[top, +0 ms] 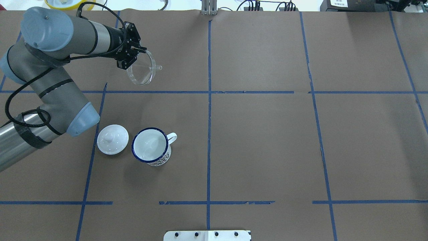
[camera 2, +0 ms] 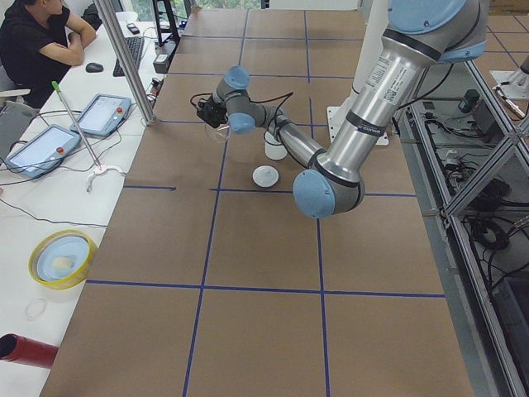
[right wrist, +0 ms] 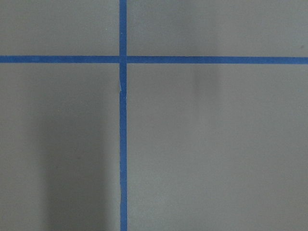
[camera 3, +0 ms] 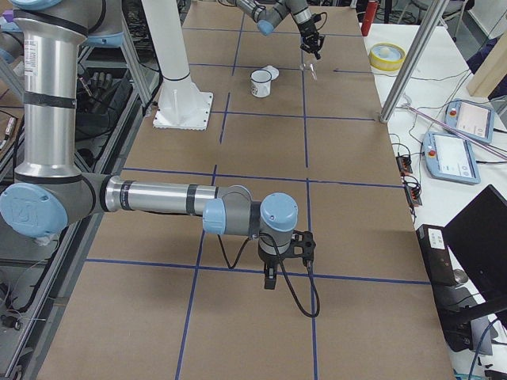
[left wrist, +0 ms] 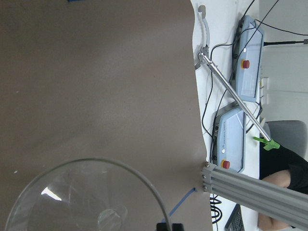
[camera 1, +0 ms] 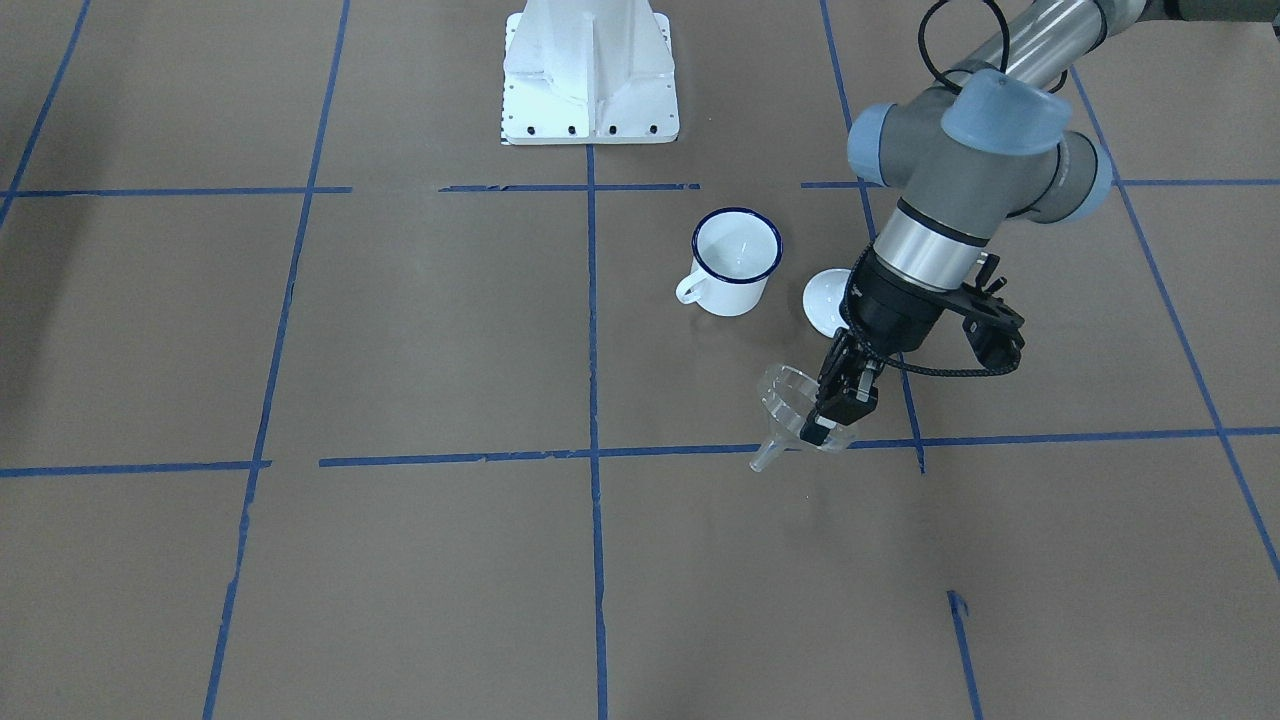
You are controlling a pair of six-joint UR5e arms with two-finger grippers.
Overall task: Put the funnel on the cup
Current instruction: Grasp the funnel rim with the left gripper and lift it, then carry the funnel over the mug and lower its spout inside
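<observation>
The clear funnel (camera 1: 788,408) is held by its rim in my left gripper (camera 1: 817,428), which is shut on it. The funnel is tilted on its side, and its spout points away from the gripper. In the overhead view the funnel (top: 142,68) hangs at the left gripper (top: 139,50), at the far left of the table. The wrist view shows its round cone (left wrist: 91,197) from above. The white cup (camera 1: 735,262) with a dark blue rim stands upright and empty, nearer the robot's base, apart from the funnel; it also shows in the overhead view (top: 150,146). My right gripper (camera 3: 270,279) hovers low over the table far away; it is open.
A round white knobbed lid (top: 112,139) lies flat beside the cup, on the side opposite its handle. The robot's white base (camera 1: 590,75) stands behind the cup. The table's far edge, with an aluminium post (left wrist: 250,190) and operator consoles (camera 2: 41,149), lies beyond the funnel.
</observation>
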